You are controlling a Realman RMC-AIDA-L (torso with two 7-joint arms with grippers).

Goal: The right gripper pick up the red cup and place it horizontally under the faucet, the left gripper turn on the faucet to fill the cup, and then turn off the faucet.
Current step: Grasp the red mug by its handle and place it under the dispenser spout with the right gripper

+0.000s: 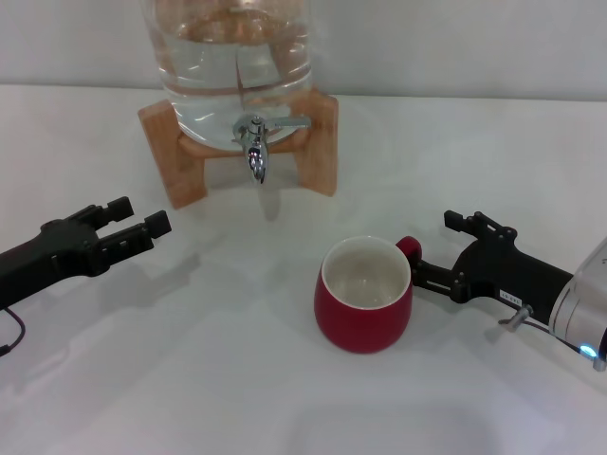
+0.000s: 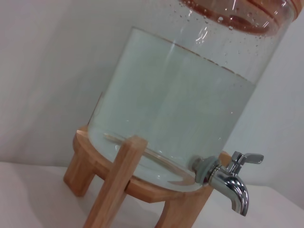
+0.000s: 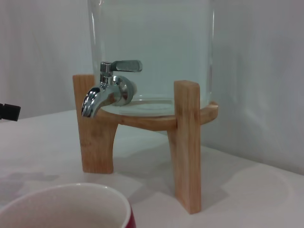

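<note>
Resting on white table [image 1: 218, 379] (wall pale): red cup [image 1: 363, 313].

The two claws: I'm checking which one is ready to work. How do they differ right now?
The right claw sits at the red cup's handle, one finger beside it; the left claw hangs over bare table, away from the faucet. The right carries a white label; the left doesn't. Both are black and open.
</note>
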